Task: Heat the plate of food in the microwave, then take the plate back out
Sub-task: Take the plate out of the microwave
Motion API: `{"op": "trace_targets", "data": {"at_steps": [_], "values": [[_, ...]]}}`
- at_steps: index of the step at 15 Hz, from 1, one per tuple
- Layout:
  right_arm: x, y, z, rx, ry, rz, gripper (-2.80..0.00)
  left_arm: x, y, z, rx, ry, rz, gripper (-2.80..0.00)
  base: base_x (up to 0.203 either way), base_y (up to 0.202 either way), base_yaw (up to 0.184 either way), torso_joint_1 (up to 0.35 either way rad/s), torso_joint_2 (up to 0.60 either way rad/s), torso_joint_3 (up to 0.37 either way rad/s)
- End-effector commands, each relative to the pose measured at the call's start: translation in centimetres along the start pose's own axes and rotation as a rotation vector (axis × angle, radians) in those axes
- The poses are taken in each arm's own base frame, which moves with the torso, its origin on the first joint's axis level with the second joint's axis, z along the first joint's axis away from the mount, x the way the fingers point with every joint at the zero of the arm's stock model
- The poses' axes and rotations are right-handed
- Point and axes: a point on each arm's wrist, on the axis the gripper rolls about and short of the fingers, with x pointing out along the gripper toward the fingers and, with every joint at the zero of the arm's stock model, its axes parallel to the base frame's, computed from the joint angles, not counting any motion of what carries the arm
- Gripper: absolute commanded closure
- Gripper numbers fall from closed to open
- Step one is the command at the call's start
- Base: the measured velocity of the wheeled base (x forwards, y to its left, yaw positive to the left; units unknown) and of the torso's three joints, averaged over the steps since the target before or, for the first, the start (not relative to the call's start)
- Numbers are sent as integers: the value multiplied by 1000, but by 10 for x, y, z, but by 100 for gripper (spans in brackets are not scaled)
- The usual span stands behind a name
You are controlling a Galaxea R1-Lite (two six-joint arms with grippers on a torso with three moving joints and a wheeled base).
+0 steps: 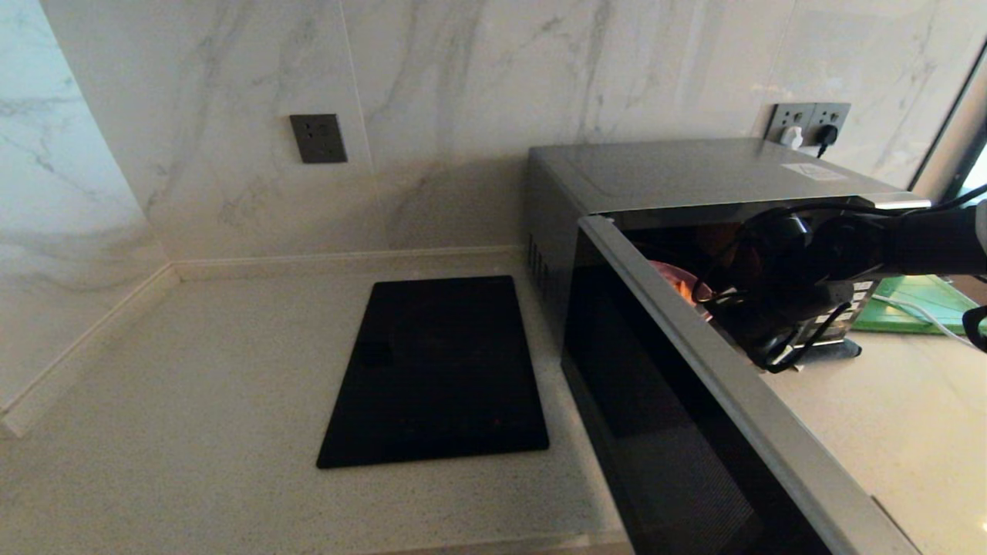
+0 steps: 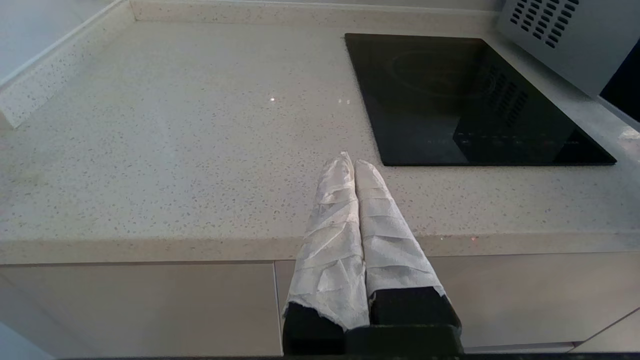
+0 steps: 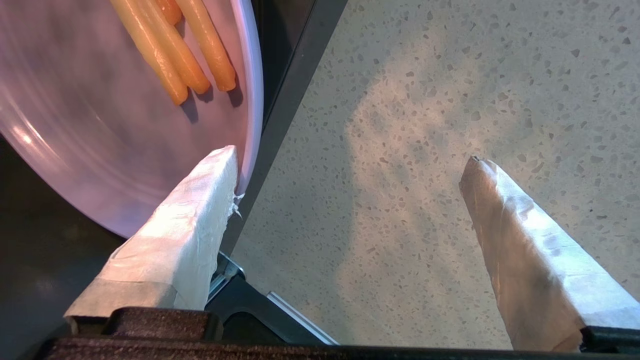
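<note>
While right hand hung spread at the plate of food in microwave, one finger over rim, a snag could've tipped it; left hand pressed together, parked over tabletop.

The right gripper has its two paper-wrapped fingers spread wide apart. One finger lies over the rim of the purple plate, which carries some orange fries. The plate sits on a dark surface behind a black edge. The other finger hangs above the speckled counter.
</note>
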Motion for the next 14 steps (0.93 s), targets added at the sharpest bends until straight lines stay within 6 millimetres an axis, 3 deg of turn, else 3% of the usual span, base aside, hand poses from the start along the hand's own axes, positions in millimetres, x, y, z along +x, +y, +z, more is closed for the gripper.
{"op": "trace_targets", "data": {"at_steps": [1, 14], "values": [[-1, 0, 0, 7, 0, 1, -280, 0, 0, 0, 0, 1, 2, 0, 0, 0, 0, 0, 0, 0], [1, -3, -1, 23, -21, -31, -280, 0, 0, 0, 0, 1, 2, 0, 0, 0, 0, 0, 0, 0]]}}
